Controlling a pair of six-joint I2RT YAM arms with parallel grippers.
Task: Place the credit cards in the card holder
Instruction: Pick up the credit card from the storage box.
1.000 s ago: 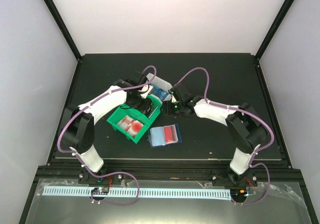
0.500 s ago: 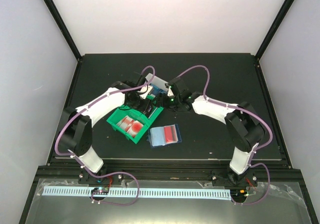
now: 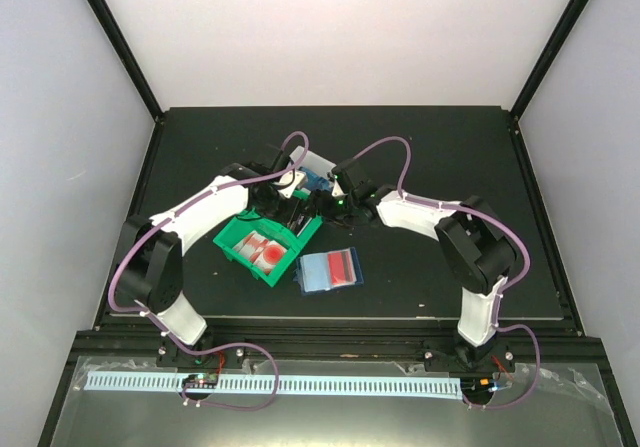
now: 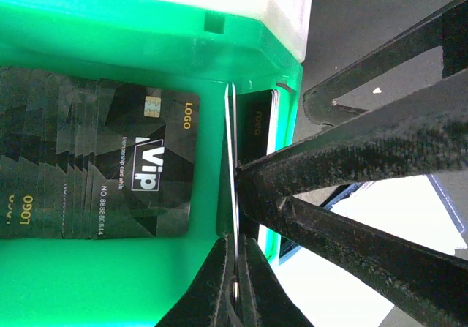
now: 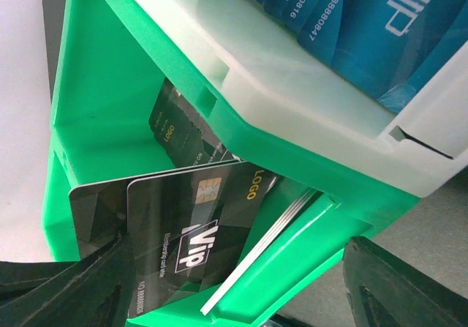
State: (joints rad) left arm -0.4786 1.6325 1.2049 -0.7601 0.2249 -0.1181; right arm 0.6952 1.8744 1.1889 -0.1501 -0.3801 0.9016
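Black matting covers the table (image 3: pixel 450 137); both arms reach in from the near edge and meet over the bins at mid-table.

Green bin (image 3: pixel 243 265) sits left of centre, angled; its near compartment holds red-and-white cards (image 3: pixel 264 253); its far compartment holds a fanned stack of black cards (image 4: pixel 124 166) lying flat, printed face up.

White bin (image 5: pixel 292 100) butts against the far end of the green bin; blue cards (image 5: pixel 365 20) are stacked inside it.

Card holder (image 3: pixel 322 272) lies open and flat on the table just beside the near-right corner of the green bin, clear sleeves up; a red card (image 3: pixel 343 267) shows on its right half; it is well apart from both grippers.

Left gripper (image 4: pixel 235 265) is clamped tight on the lifted cards (image 5: pixel 190 224), pinching their edge; the left wrist view shows them edge-on as two thin pale lines, standing upright against the green bin's inner wall; the right wrist view shows two overlapping black faces, chip and lettering on the front one.

Right gripper (image 5: pixel 241 246) has its jaws spread wide, both fingers on the same side of the lifted cards; nothing is held between them; whether a fingertip touches the card edge cannot be told.
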